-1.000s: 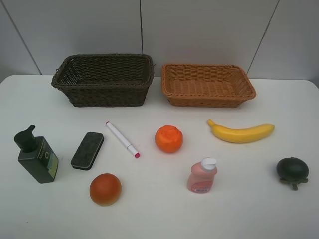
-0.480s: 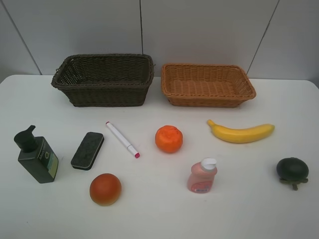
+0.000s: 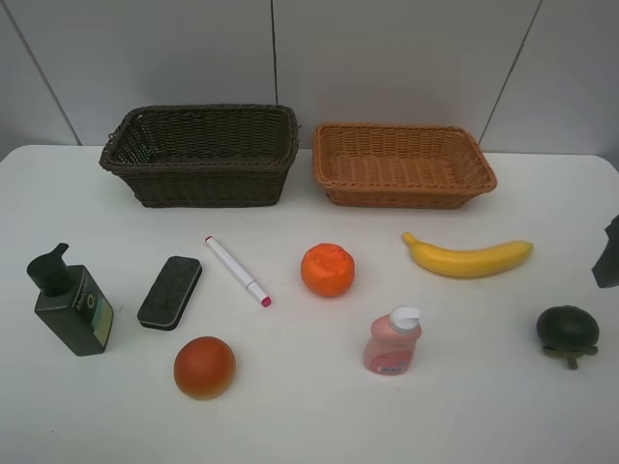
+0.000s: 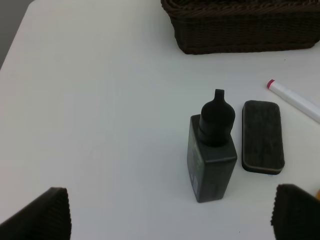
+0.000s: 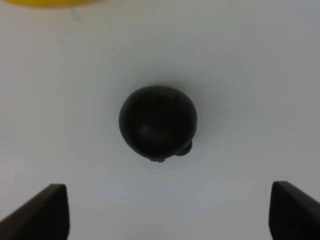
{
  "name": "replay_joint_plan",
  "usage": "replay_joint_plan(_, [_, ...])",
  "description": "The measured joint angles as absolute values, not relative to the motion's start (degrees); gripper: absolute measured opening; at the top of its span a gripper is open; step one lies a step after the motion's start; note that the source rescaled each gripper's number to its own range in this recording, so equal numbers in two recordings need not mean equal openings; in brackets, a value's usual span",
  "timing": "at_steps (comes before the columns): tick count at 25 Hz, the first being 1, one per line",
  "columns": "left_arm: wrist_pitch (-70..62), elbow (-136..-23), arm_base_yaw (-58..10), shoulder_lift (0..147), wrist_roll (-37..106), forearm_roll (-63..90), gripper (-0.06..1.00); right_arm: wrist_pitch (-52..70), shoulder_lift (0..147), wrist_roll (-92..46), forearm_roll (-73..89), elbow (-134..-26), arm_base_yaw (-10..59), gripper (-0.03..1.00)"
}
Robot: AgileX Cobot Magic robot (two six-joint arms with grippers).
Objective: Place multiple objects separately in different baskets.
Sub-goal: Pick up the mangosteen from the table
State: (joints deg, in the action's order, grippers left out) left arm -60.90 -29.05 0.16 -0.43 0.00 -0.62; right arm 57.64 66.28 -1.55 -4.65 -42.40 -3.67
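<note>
On the white table lie a banana (image 3: pixel 471 257), tangerine (image 3: pixel 327 270), red-orange ball fruit (image 3: pixel 204 367), pink bottle (image 3: pixel 393 342), white marker (image 3: pixel 237 272), black eraser (image 3: pixel 170 292), dark green pump bottle (image 3: pixel 73 304) and dark green round fruit (image 3: pixel 568 332). The dark brown basket (image 3: pixel 208 186) and the tan basket (image 3: pixel 406 196) stand at the back, with nothing showing inside. My right gripper (image 5: pixel 165 212) is open above the dark green fruit (image 5: pixel 157 122); it shows at the right edge (image 3: pixel 609 253). My left gripper (image 4: pixel 170 215) is open and tilted toward the pump bottle (image 4: pixel 212 155), beside the eraser (image 4: pixel 262 136).
The marker's pink-capped end (image 4: pixel 295 100) and the dark basket's wall (image 4: pixel 240 35) show in the left wrist view. A sliver of banana (image 5: pixel 50 2) shows in the right wrist view. A grey panelled wall stands behind the baskets.
My right gripper has come into the exterior view at the right edge, above the dark green fruit. No object has moved.
</note>
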Motion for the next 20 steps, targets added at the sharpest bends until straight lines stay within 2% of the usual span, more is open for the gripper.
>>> replay_joint_plan(10, [-60.90, -29.05, 0.16, -0.43, 0.00, -0.62, 1.00, 49.71, 78.74, -1.55, -4.77, -42.32, -3.67, 1.00])
replay_joint_plan(20, [-60.90, -29.05, 0.16, -0.43, 0.00, -0.62, 1.00, 40.12, 89.10, -1.52, -4.18, -36.93, -3.67, 1.00])
